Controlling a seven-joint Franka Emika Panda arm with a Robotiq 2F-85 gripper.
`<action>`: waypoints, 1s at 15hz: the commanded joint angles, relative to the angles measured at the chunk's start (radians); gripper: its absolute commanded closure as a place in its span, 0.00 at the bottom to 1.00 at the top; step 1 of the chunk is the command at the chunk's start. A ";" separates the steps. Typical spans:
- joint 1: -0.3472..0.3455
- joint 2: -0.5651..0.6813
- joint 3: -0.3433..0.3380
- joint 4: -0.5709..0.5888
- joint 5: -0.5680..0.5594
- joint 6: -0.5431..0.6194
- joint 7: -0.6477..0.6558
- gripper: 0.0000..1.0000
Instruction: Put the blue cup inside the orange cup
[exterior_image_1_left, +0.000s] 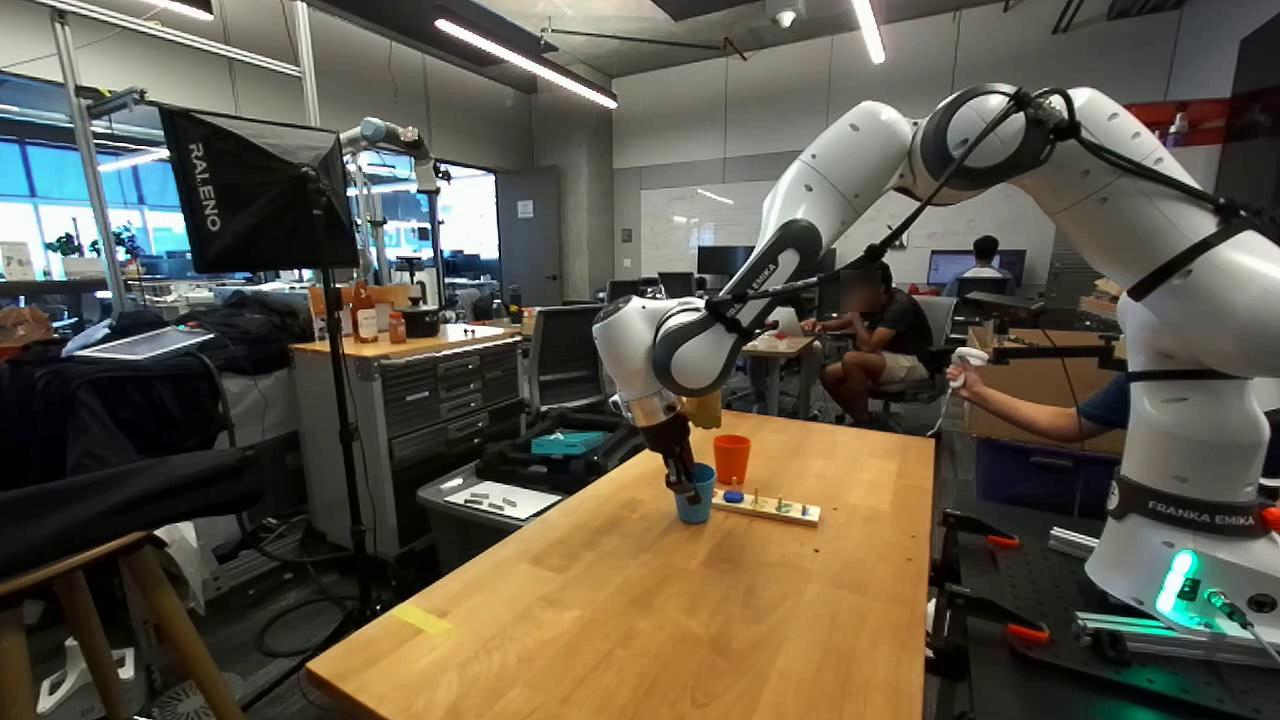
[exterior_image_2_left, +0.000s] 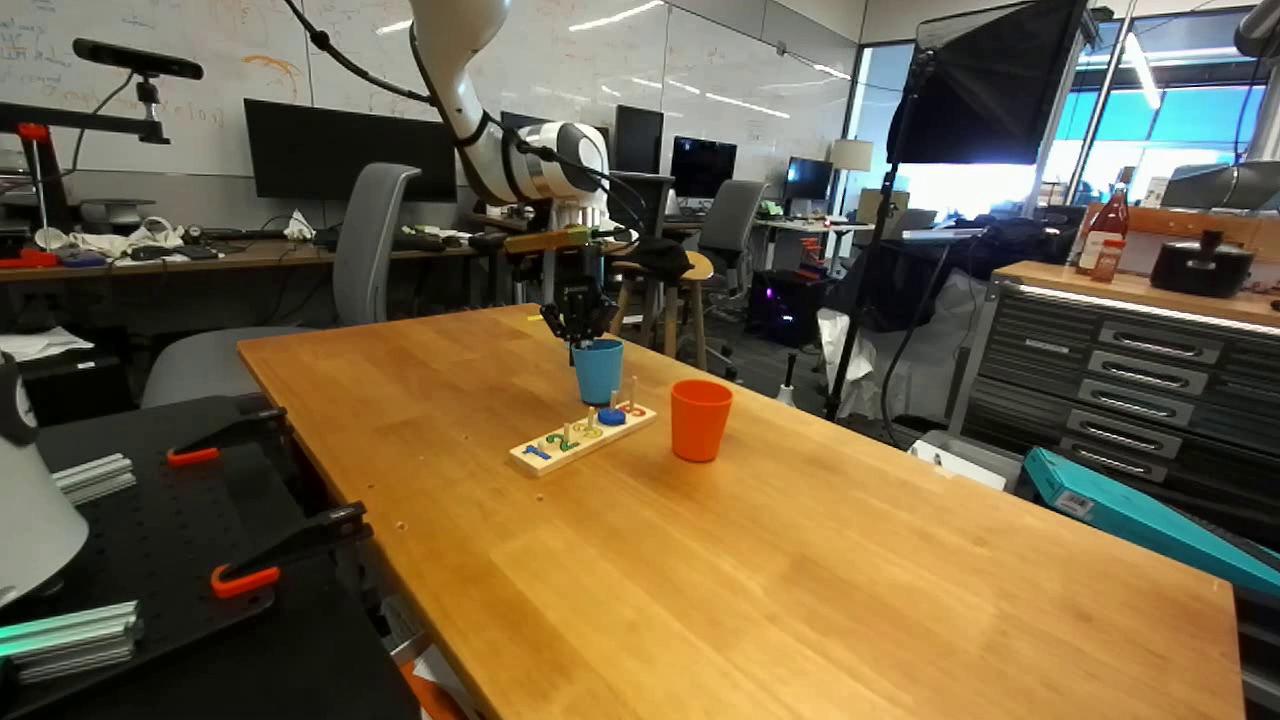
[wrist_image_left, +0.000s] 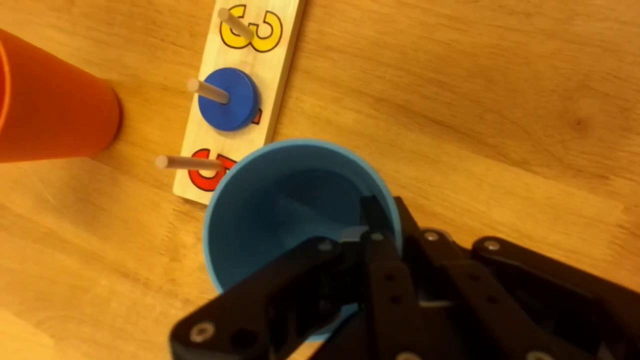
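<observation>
Jaws are pinching the upright blue cup (exterior_image_1_left: 694, 513) by its rim, one in, one out. It's resting on the counter (exterior_image_1_left: 660, 600). Numbered pegboard (exterior_image_1_left: 770, 509) is lying just beside it; orange cup (exterior_image_1_left: 732, 460) is standing upright farther back.

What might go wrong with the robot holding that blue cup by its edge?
The gripper pinches the blue cup at one side of its rim, so the cup might tilt if lifted. Pegs on the nearby number board could get knocked. Looking similar in size, the blue cup may catch on the orange cup when lowered.
</observation>
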 joint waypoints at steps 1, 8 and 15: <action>0.008 0.026 -0.017 0.072 0.025 -0.061 -0.027 0.97; 0.006 -0.061 -0.035 0.142 0.006 -0.225 -0.019 0.97; -0.060 -0.089 -0.104 0.186 -0.007 -0.377 -0.014 0.97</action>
